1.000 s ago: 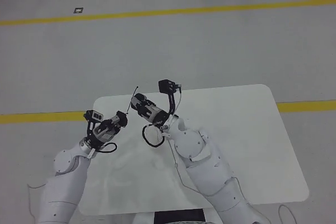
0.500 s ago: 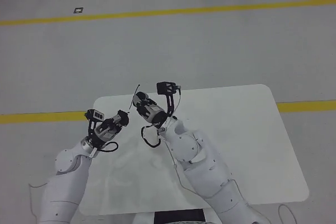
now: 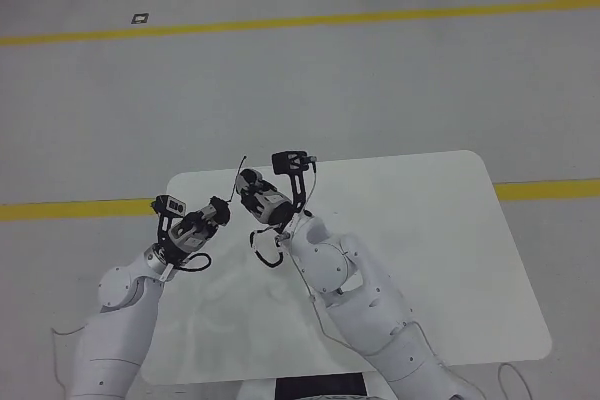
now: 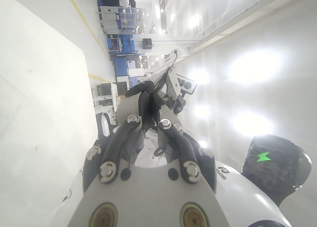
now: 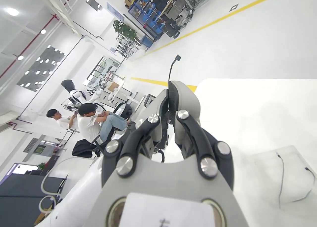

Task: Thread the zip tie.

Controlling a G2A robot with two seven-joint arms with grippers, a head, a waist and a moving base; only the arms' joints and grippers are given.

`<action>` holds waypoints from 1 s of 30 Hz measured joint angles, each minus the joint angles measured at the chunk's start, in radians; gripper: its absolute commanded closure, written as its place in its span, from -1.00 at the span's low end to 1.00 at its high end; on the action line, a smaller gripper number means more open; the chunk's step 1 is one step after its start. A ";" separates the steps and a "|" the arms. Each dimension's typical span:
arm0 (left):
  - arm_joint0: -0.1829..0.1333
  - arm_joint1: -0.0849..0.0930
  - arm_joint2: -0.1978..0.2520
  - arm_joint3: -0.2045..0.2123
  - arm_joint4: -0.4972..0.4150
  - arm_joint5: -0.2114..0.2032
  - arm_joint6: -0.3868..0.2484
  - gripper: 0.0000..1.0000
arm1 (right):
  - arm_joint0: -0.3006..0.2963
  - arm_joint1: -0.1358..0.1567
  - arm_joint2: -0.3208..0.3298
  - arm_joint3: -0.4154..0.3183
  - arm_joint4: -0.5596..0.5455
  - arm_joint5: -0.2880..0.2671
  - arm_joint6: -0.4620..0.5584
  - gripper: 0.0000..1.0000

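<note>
zip tie (image 5: 170,72) held over the tabletop's (image 3: 430,250) far-left corner
right end effector (image 3: 246,183) pinches the zip tie, head sticking out; left end effector (image 3: 220,209), fingers pressed together, sits just beside it.

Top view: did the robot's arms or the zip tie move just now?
The right arm slid a little toward the left arm, and its wrist turned slightly. Its end effector kept hold of the zip tie. Nothing was let go. The left end effector and the table stayed put.
</note>
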 measured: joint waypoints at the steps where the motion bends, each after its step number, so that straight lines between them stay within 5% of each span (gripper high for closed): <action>1: 0.000 0.000 0.000 0.000 0.000 0.000 0.000 1.00 | 0.000 0.001 0.000 0.000 -0.001 0.001 0.002 1.00; 30: 0.000 0.000 0.000 0.000 0.000 0.000 0.000 1.00 | 0.021 0.018 -0.027 0.009 0.003 0.027 -0.028 1.00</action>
